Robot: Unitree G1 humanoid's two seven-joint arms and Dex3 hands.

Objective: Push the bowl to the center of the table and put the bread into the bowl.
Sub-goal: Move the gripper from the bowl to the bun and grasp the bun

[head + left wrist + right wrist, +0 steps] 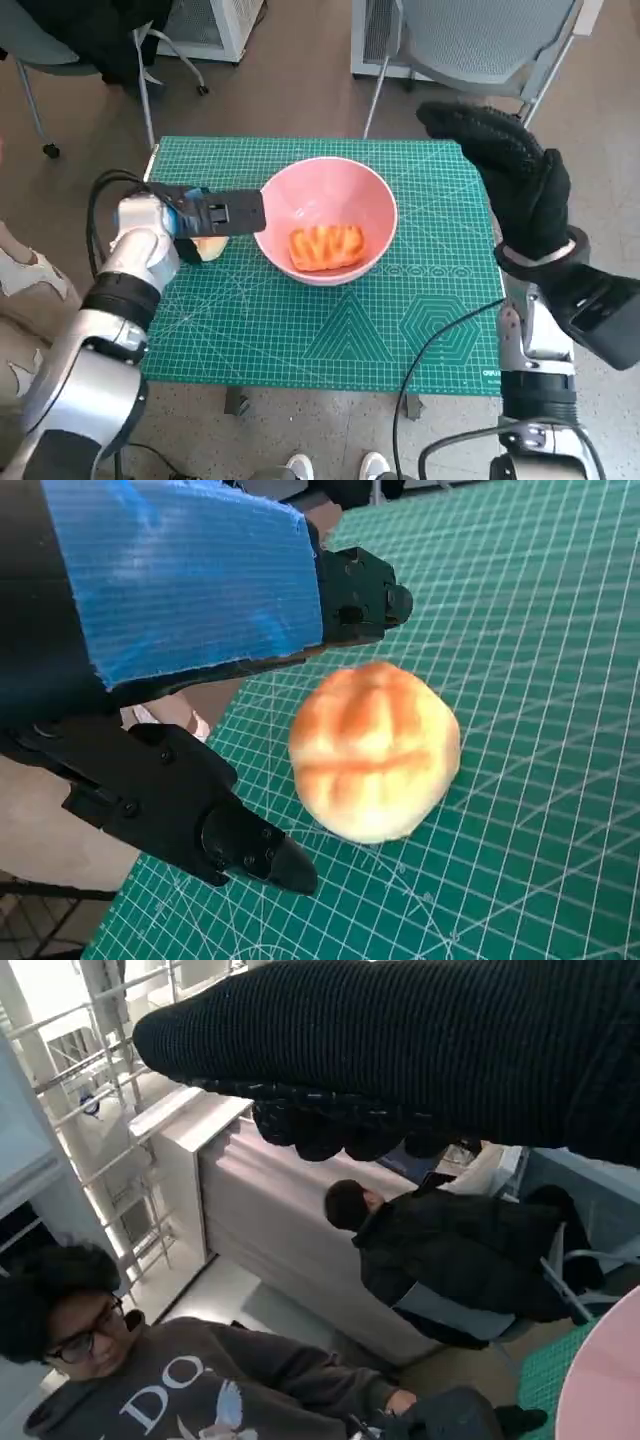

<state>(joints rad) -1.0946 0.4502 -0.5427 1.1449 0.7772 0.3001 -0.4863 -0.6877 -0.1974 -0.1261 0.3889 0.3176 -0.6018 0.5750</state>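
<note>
The pink bowl (325, 212) stands near the middle of the green mat, and an orange-glazed piece of bread (326, 246) lies inside it. A round pale bread roll (208, 248) (374, 750) lies on the mat just left of the bowl. My left hand (205, 213) (190, 590) reaches over the roll. Its black fingers (245, 845) stand on either side of the roll with a gap, not closed on it. My gloved right hand (505, 165) (420, 1050) is raised over the table's right edge with its fingers stretched out, holding nothing. The bowl's rim (612, 1380) shows in the right wrist view.
The green cutting mat (300, 330) covers the small table. Chairs (470, 40) stand behind the far edge. Shoes (298, 467) show by the near edge. Two seated people (180, 1380) appear in the right wrist view.
</note>
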